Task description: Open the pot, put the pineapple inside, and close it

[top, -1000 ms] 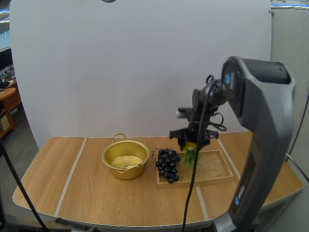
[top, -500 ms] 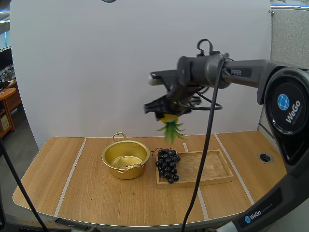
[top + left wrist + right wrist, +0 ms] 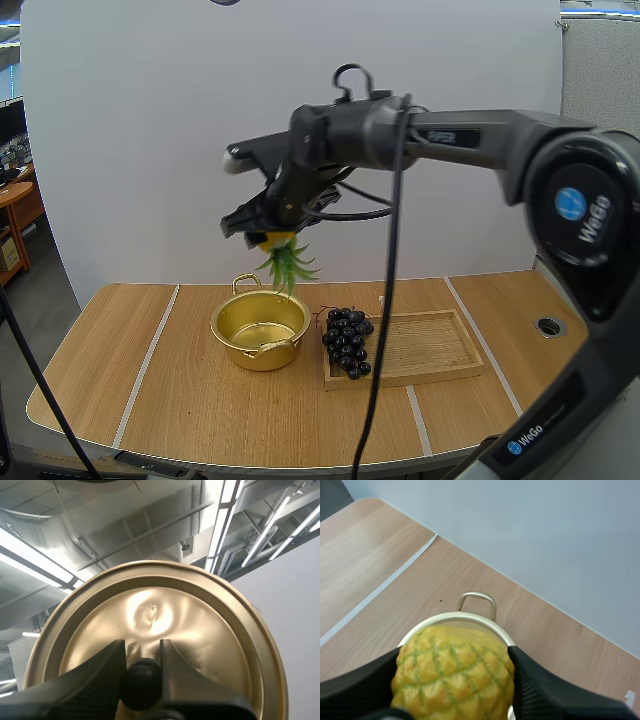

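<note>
left gripper (image 3: pixel 141 654): we pinch the black knob (image 3: pixel 140 684) of the gold lid (image 3: pixel 150 615).
pot (image 3: pixel 260 330): uncovered on the table (image 3: pixel 150 380).
pineapple (image 3: pixel 288 265): above the pot, leaves down, clamped in our right gripper (image 3: pixel 265 235).
grapes (image 3: pixel 347 340): at the left end of the tray (image 3: pixel 430 345).

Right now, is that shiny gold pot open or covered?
Open: the gold metal pot sits uncovered; left gripper holds its round gold lid.
</note>
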